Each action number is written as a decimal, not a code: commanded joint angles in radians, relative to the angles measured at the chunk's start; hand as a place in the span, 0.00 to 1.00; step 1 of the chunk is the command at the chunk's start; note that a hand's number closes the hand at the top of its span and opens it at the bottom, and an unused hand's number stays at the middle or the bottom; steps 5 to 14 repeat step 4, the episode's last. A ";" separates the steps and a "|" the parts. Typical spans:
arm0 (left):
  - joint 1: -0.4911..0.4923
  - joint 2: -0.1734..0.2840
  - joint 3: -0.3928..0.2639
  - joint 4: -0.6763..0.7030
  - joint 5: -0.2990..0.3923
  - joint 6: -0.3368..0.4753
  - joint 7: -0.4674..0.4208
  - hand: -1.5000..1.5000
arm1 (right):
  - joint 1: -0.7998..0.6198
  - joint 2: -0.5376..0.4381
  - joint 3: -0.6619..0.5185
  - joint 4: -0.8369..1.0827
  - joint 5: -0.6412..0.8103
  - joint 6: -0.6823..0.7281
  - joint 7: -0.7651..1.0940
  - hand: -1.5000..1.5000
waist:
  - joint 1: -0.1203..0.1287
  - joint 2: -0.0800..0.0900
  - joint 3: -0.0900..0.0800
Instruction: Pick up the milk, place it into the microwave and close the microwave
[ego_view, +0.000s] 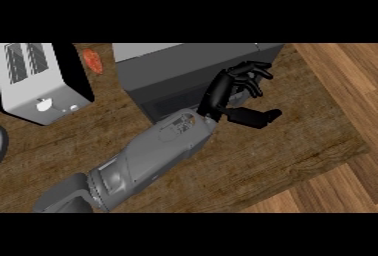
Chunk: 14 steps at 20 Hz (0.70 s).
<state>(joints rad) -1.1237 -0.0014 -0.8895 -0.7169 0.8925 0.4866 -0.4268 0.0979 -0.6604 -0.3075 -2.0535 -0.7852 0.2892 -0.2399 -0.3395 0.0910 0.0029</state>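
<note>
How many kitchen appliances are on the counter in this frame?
2. A white toaster stands at the left edge, and a dark grey microwave sits top centre, with the robot hand against its right side. Others may lie outside the view.

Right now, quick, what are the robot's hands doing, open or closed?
Left hand: fingers curled, nothing seen in it, by the microwave.
Right hand: not in view.

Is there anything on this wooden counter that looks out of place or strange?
Mostly no. The white toaster and dark grey microwave stand upright. One small orange-red item lies loose between them; I cannot tell what it is. The robot hand is at the microwave's right side, and no milk is visible.
</note>
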 joint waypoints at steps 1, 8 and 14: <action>0.067 0.087 0.068 0.169 0.030 0.051 -0.004 0.00 | 0.013 -0.001 -0.024 -0.020 -0.012 -0.011 0.005 0.00 | 0.046 0.009 -0.004; 0.053 0.087 0.066 0.170 0.043 0.046 -0.006 0.00 | 0.027 -0.002 -0.028 -0.030 -0.029 -0.006 0.013 0.00 | 0.051 0.010 -0.002; 0.053 0.087 0.066 0.170 0.043 0.046 -0.006 0.00 | 0.027 -0.002 -0.028 -0.030 -0.029 -0.006 0.013 0.00 | 0.051 0.010 -0.002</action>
